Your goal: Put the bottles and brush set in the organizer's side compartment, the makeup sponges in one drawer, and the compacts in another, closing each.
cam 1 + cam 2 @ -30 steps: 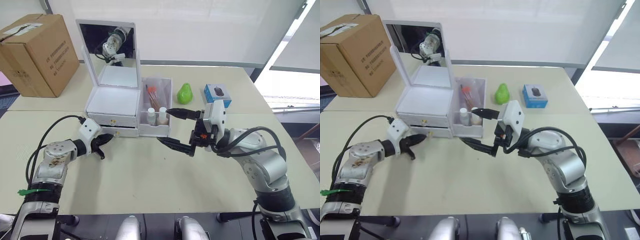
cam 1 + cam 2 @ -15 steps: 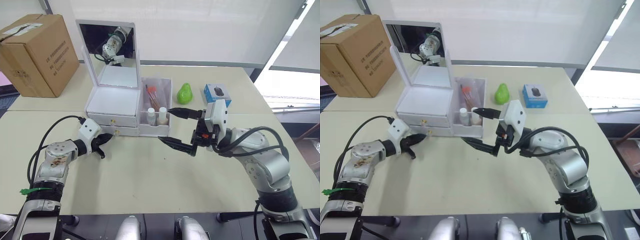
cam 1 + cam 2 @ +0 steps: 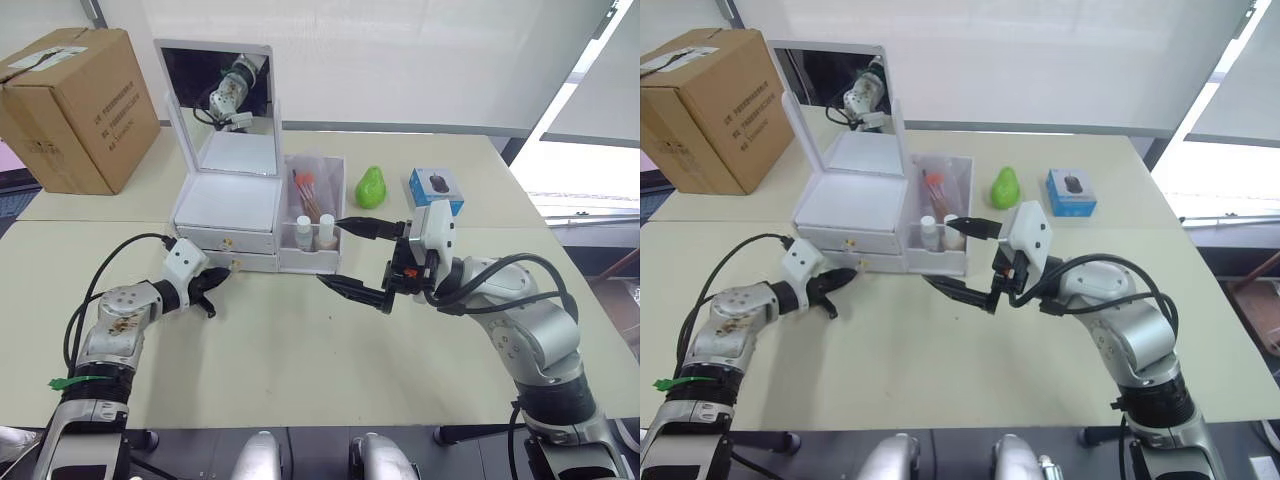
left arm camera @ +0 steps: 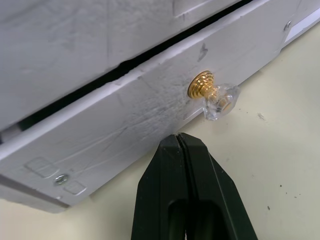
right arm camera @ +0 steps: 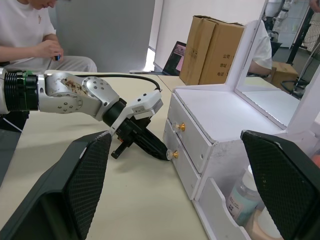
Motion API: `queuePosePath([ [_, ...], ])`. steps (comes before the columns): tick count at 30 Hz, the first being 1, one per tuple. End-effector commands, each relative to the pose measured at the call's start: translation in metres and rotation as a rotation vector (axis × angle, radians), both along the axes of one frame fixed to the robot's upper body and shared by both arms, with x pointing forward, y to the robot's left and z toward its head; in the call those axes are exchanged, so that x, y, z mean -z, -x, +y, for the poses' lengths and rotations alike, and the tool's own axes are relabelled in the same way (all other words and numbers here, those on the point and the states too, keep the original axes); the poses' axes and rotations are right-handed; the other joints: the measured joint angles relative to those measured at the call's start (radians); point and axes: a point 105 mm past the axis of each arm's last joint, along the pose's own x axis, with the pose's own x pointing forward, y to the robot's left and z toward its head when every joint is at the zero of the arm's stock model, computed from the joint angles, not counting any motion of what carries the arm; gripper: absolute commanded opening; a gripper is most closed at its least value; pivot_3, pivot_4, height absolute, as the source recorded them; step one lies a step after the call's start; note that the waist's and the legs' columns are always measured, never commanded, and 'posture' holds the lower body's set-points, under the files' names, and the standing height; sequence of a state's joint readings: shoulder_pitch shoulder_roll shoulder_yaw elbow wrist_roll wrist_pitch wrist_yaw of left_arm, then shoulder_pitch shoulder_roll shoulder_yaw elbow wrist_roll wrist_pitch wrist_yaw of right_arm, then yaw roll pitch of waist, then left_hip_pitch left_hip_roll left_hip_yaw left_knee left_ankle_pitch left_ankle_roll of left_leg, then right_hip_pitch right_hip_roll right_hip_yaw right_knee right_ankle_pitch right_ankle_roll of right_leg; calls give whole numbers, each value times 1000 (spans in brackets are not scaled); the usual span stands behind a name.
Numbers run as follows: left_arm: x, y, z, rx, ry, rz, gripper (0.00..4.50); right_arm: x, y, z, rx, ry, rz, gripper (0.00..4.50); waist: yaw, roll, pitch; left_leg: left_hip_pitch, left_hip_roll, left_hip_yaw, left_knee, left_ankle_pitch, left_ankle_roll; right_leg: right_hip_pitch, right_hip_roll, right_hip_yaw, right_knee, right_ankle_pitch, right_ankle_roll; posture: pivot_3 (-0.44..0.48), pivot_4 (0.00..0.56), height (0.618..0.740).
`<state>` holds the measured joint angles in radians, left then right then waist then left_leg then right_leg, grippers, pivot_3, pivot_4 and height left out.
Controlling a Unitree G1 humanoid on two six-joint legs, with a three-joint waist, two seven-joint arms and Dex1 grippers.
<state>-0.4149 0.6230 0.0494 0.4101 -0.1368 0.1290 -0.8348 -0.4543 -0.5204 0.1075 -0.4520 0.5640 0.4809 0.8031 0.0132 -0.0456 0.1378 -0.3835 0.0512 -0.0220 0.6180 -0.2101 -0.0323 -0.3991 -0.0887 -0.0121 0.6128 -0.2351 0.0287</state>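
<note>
The white organizer (image 3: pixel 225 205) stands with its mirror lid up. Its side compartment (image 3: pixel 318 258) holds two bottles (image 3: pixel 303 233) and the brush set (image 3: pixel 305 195). My left gripper (image 4: pixel 176 139) is shut, its tip against the front of the lower drawer (image 4: pixel 125 120), beside the gold and crystal knob (image 4: pixel 212 95). A thin dark gap shows above that drawer's front. The upper drawer (image 3: pixel 225 240) sits flush. My right gripper (image 3: pixel 330 251) hangs open and empty just in front of the side compartment. The makeup sponges and the compacts are out of view.
A cardboard box (image 3: pixel 75 105) stands at the far left. A green pear-shaped object (image 3: pixel 370 187) and a small blue box (image 3: pixel 435 187) lie behind my right arm. A seated person (image 5: pixel 35 35) is beyond the table's left side.
My left gripper has moved forward against the lower drawer, and the drawer's front has barely moved. The right arm has barely moved.
</note>
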Motion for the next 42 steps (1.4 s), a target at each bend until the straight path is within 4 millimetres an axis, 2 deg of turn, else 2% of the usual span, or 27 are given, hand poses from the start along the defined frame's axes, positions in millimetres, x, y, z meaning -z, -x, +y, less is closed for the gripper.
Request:
queuePosePath([
  [1, -14, -3, -1, 14, -11, -54, 40, -11, 5, -2, -5, -12, -44, 4500, 0, 0, 0, 0, 0, 0, 0, 0, 0, 0, 0, 0, 0, 0, 0, 0, 150, 728],
  [5, -16, 5, 8, 4, -15, -52, 40, -11, 5, -2, -7, -11, -39, 4500, -2, 0, 0, 0, 0, 0, 0, 0, 0, 0, 0, 0, 0, 0, 0, 0, 150, 728],
  [9, -29, 19, 21, -7, 9, -66, 40, -11, 4, -7, 6, -11, -37, 4500, -4, 0, 0, 1, 0, 0, 0, 0, 0, 0, 0, 1, 0, 0, 0, 0, 150, 728],
  [13, -59, 48, 47, 11, 79, -68, 40, -10, -2, -33, 82, -21, -30, 4500, -5, 2, 2, 0, 1, 0, 0, 0, 0, -1, 0, 1, 0, 0, 0, 0, 150, 728],
  [14, -69, 59, 57, 15, 113, -73, 40, -7, -4, -45, 117, -16, -22, 4500, -3, 4, 2, 0, 1, 0, 0, 0, 0, -1, 0, 1, -1, 0, 0, 0, 150, 728],
  [17, -93, 94, 92, 6, 167, -44, 593, 3, -9, -93, 258, 13, -4, 4500, -1, 5, 3, 0, 1, 1, 0, 0, 0, -1, -1, 0, -1, -1, -1, 0, 150, 728],
  [20, -103, 115, 112, -40, 149, -13, 1583, 13, -7, -130, 353, 54, 12, 4500, 1, 7, 4, 0, 0, 4, 0, 0, 0, -2, -4, 0, -2, -5, -7, 0, 150, 728],
  [22, -107, 123, 120, -71, 133, -13, 2213, 16, -5, -149, 397, 60, 20, 4500, 3, 8, 5, 1, 1, 7, 0, 0, 0, -4, -5, 0, -2, -5, -6, 0, 150, 728],
  [25, -109, 140, 148, -185, 115, -15, 3139, 29, 3, -194, 509, 89, 54, 4500, 3, 8, 5, 1, 2, 9, -1, -1, 0, -4, -6, 0, -2, -5, -6, 0, 150, 728],
  [28, -106, 157, 167, -268, 134, 5, 4110, 37, 12, -219, 560, 113, 79, 4500, 0, 7, 4, 2, 2, 11, -1, -1, 0, -4, -6, 0, -2, -5, -6, 0, 150, 728],
  [29, -105, 160, 173, -293, 130, 0, 4475, 40, 14, -224, 568, 119, 83, 4500, -1, 7, 4, 1, 2, 11, -1, -1, 0, -3, -6, 1, -2, -6, -6, 0, 150, 728],
  [33, -101, 168, 189, -351, 122, 5, 4475, 50, 17, -233, 576, 132, 102, 4500, -3, 7, 4, 4, 3, 11, -3, -1, 0, -5, -5, 1, -2, -6, -6, 0, 150, 728],
  [42, -108, 161, 184, -353, 161, -36, 4475, 45, 10, -221, 532, 122, 82, 4500, 1, 7, 5, 3, 3, 13, -4, -1, 0, -5, -7, 1, -2, -6, -6, 0, 150, 728],
])
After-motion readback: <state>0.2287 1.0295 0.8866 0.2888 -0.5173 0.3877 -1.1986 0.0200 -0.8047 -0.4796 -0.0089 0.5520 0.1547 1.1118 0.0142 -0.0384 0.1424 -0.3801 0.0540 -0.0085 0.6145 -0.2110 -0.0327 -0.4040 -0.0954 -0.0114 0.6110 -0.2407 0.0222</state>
